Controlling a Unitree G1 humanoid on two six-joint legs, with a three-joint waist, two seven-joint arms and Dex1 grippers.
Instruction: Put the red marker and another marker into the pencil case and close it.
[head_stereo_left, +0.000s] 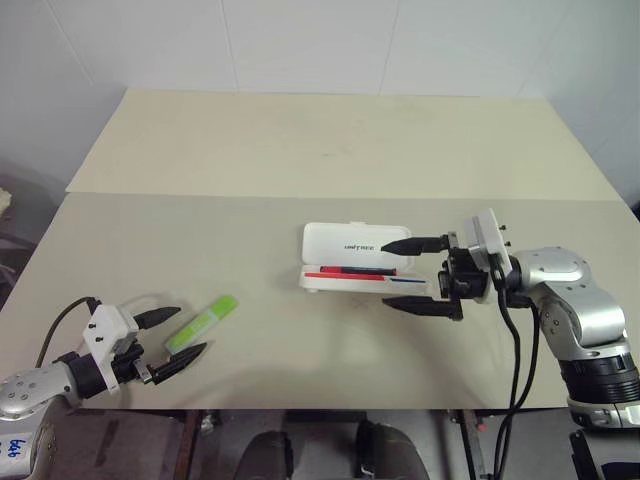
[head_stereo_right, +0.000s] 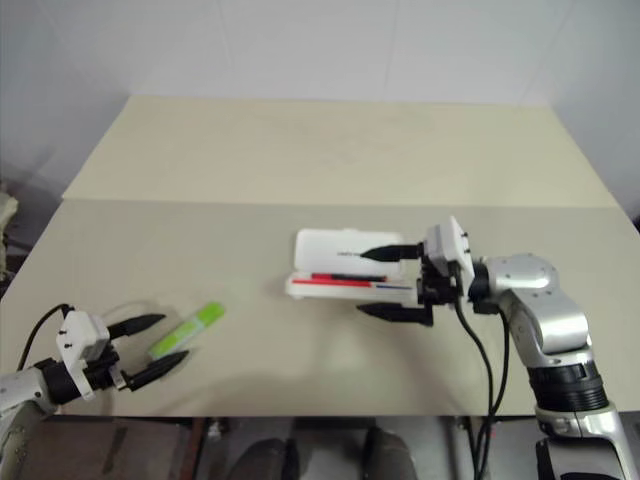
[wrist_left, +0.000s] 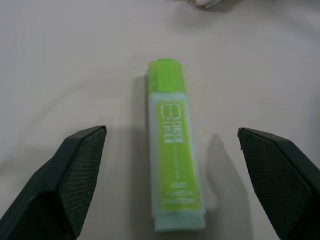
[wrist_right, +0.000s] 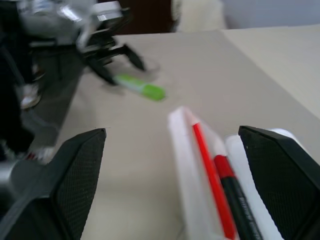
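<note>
Table (head_stereo_left: 300, 150), beige and wide, carries the pencil case (head_stereo_left: 345, 240), a white hinged box lying open with its lettered lid raised. Inside its tray lies the red marker (wrist_right: 235, 192), black-barrelled with a red cap, beside a thin red stripe. Well apart to the left, another marker (head_stereo_left: 203, 322), lime-green and flat, lies between the spread fingers of the left gripper (head_stereo_left: 175, 337). Beside the case, the right gripper (head_stereo_left: 408, 272) points leftward, fingers wide and empty.

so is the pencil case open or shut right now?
Open. The pencil case has its lid raised behind the tray, and the red marker lies in view inside.
</note>
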